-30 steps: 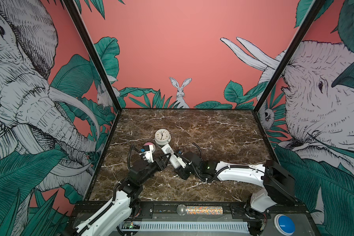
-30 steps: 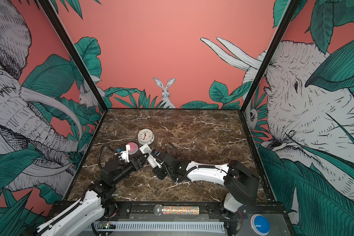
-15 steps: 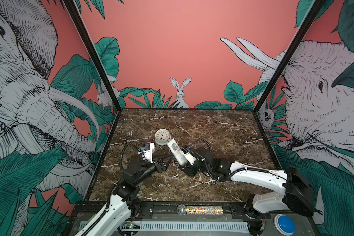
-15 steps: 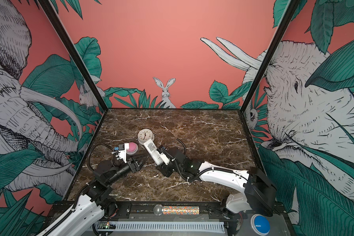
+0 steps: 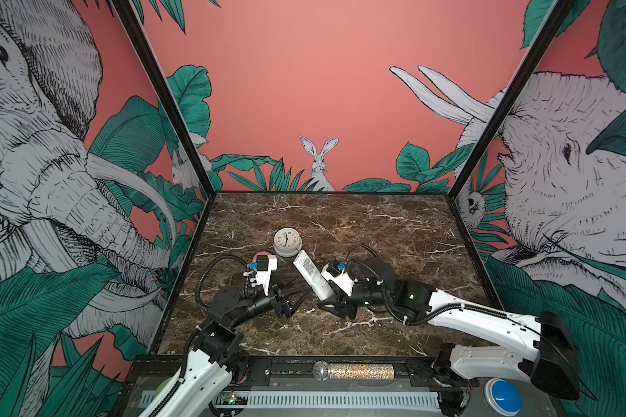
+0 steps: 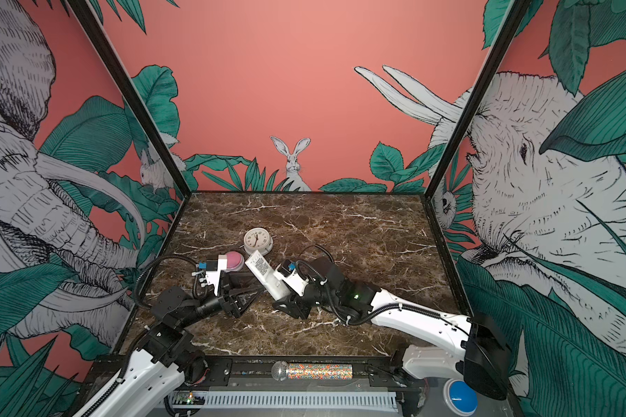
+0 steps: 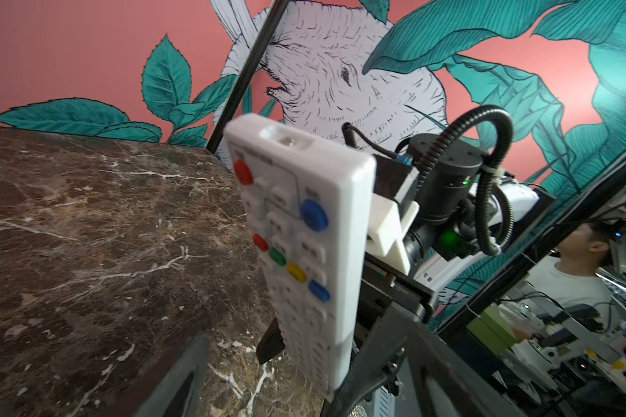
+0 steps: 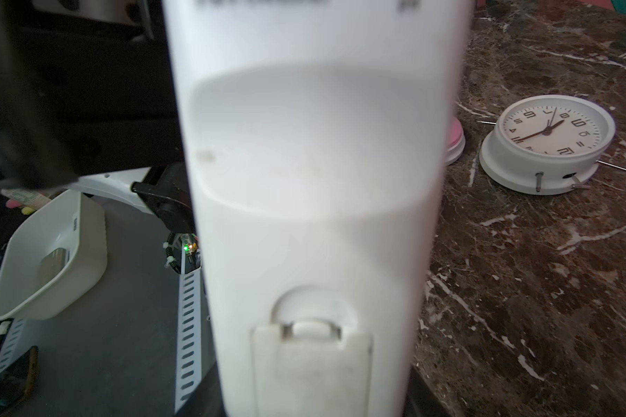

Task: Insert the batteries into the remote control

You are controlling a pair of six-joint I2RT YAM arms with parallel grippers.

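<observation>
While right pincer (image 5: 328, 302) clamps tilted remote control (image 5: 308, 272), left pincer (image 5: 295, 297) gapes — near it

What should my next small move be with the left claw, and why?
Probably bring the left claw to the battery cover and slide it off. The right claw holds the remote control tilted up by its lower end, the cover is closed, and the left claw is open and empty close beside it.

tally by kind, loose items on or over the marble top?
remote control: 1, held off the surface
clock: 1
pink dome: 1
Total: 3
</observation>
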